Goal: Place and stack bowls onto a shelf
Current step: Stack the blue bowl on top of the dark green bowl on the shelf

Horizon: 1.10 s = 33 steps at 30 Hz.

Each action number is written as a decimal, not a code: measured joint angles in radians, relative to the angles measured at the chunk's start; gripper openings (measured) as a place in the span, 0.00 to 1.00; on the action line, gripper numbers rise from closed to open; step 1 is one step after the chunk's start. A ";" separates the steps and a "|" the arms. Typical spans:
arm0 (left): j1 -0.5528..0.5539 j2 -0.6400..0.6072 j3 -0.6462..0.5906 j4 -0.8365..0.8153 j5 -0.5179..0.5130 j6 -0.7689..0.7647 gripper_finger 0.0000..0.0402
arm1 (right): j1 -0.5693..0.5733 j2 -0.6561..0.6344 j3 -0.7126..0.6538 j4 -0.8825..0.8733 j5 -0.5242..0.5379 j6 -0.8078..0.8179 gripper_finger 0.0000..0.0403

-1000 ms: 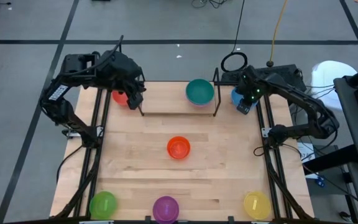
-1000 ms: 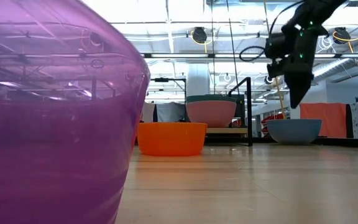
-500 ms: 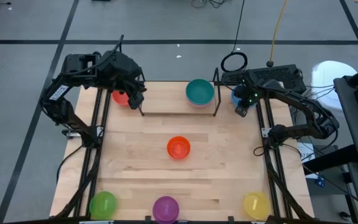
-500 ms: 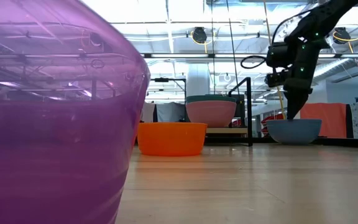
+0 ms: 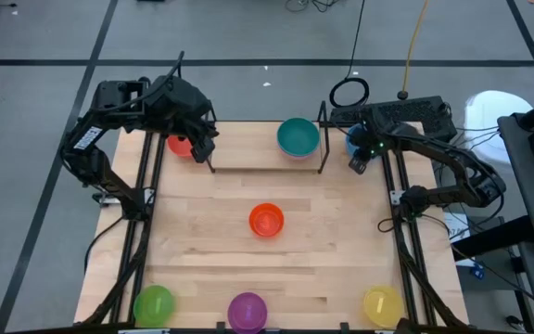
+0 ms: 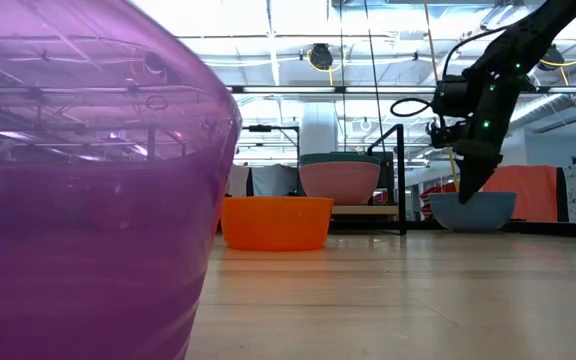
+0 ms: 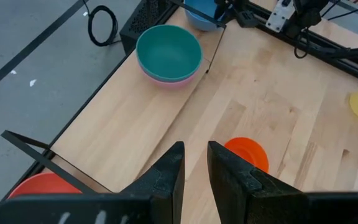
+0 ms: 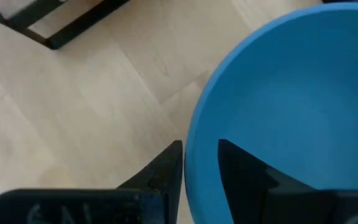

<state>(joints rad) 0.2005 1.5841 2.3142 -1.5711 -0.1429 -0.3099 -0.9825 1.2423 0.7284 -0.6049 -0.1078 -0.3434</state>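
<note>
My right gripper (image 5: 358,161) points down at the blue bowl (image 5: 349,141), which rests on the table just right of the shelf (image 5: 267,158), and is part open around its rim. A teal bowl (image 7: 168,51) sits nested in a pink one (image 7: 166,79) on the shelf's right end. The red bowl (image 5: 181,146) stands on the table left of the shelf. My left gripper (image 7: 196,149) hovers open above it and touches nothing. The orange bowl (image 5: 266,220) rests mid-table. Green (image 5: 153,303), purple (image 5: 247,311) and yellow (image 5: 383,304) bowls line the near edge. My right gripper straddles the blue bowl's rim (image 8: 194,146) on its side toward the shelf, one finger (image 8: 244,168) inside the bowl and one finger (image 8: 163,168) outside. It comes from above, pointing down. The bowl stands upright with its base on the table (image 6: 473,226).
Black frame rails (image 5: 146,213) run along both table sides. The shelf's upright rod (image 5: 323,139) stands close to the blue bowl. The shelf board left of the stacked bowls is bare. A cable loop (image 5: 349,92) lies beyond the far edge.
My right gripper has come down onto the blue bowl's rim and shifted slightly toward the shelf. The bowl has stayed in place on the table.
</note>
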 joint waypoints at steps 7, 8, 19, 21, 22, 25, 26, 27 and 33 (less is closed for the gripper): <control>0.000 0.000 0.000 0.000 0.000 0.012 0.18 | 0.000 0.000 -0.036 0.032 0.003 0.016 0.05; 0.000 0.000 0.000 0.000 0.000 0.015 0.18 | 0.000 0.000 -0.035 0.040 0.006 0.016 0.03; 0.000 0.000 0.000 0.000 0.000 0.019 0.18 | 0.052 -0.135 0.024 -0.047 0.057 0.020 0.00; 0.000 0.000 0.000 0.000 0.000 0.019 0.18 | 0.069 -0.170 0.065 -0.114 0.086 0.019 0.00; 0.000 0.000 0.000 0.000 0.000 0.019 0.18 | 0.078 -0.186 0.092 -0.148 0.102 0.019 0.00; 0.000 0.000 0.000 0.000 0.000 0.032 0.18 | 0.104 -0.217 0.195 -0.241 0.127 0.017 0.00; 0.000 0.000 0.000 0.000 0.000 0.038 0.18 | 0.114 -0.220 0.233 -0.275 0.136 0.017 0.00; 0.000 0.000 0.000 0.000 0.001 0.040 0.18 | 0.124 -0.220 0.278 -0.305 0.139 0.017 0.00; 0.000 0.000 0.000 0.000 0.001 0.019 0.18 | 0.190 -0.156 0.512 -0.394 0.122 0.035 0.00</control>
<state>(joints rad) 0.2005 1.5841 2.3142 -1.5711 -0.1421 -0.2911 -0.7920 1.0864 1.2401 -0.9992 0.0144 -0.3082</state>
